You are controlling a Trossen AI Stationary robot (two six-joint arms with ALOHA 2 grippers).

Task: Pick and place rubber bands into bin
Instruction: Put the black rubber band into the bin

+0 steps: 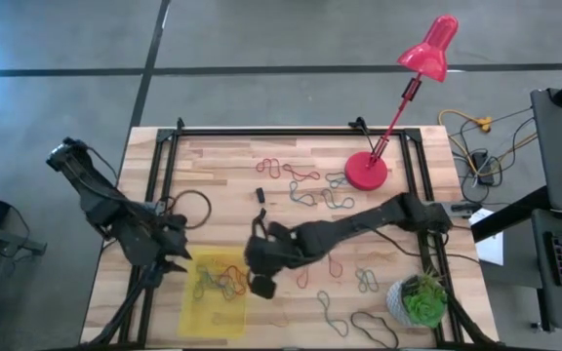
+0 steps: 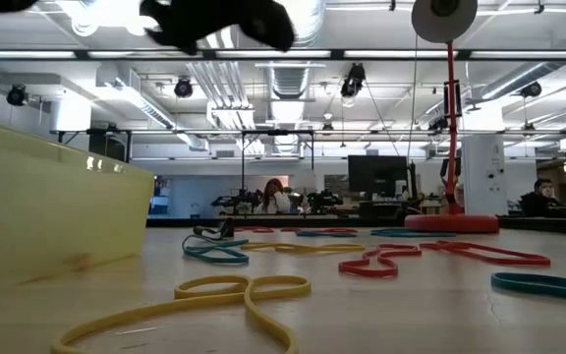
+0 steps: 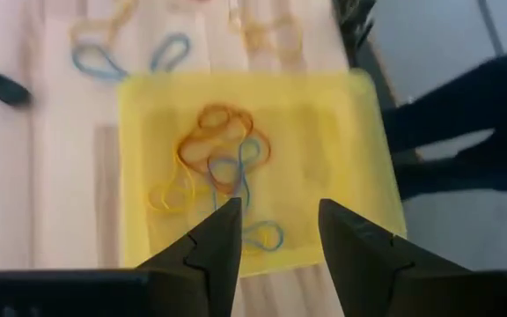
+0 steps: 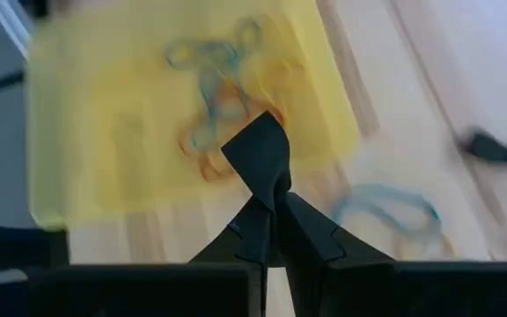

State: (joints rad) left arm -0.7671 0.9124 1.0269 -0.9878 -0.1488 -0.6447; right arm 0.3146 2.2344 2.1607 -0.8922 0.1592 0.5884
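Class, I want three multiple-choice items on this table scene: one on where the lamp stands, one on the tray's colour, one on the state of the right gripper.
1. Where does the red lamp stand?
A. far right part of the table
B. inside the tray
C. on the plant

2. What colour is the tray?
A. blue
B. yellow
C. black

3. How are the right gripper's fingers?
A. wide open
B. shut
C. out of view

Answers: 1 A, its base sits on the table's far right; 2 B, translucent yellow plastic; 3 B, fingertips meet beside the tray.
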